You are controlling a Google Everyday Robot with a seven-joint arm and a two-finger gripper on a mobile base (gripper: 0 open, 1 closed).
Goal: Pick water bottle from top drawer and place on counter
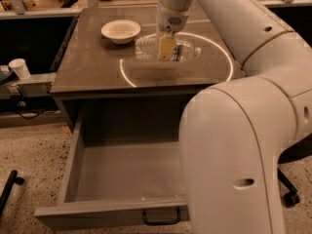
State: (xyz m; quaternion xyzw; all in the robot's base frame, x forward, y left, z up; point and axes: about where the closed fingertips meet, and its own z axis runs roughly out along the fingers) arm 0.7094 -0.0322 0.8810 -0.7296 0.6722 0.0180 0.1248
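Observation:
The water bottle [187, 50] is clear ribbed plastic with a white cap at its right end. It lies sideways in my gripper [165, 48], whose yellowish fingers are shut on its middle. The bottle is low over the counter [92, 67], inside the glowing ring of light; I cannot tell whether it touches the surface. The top drawer [124, 177] stands pulled open below the counter. Its grey inside shows nothing in the part I can see, and my arm hides its right side. Its black handle [161, 218] is on the front panel.
A white bowl [120, 31] sits on the counter left of the bottle. A white paper cup [19, 68] stands on a low ledge at far left. My big white arm [234, 145] fills the right foreground. A black chair caster [291, 198] is at right.

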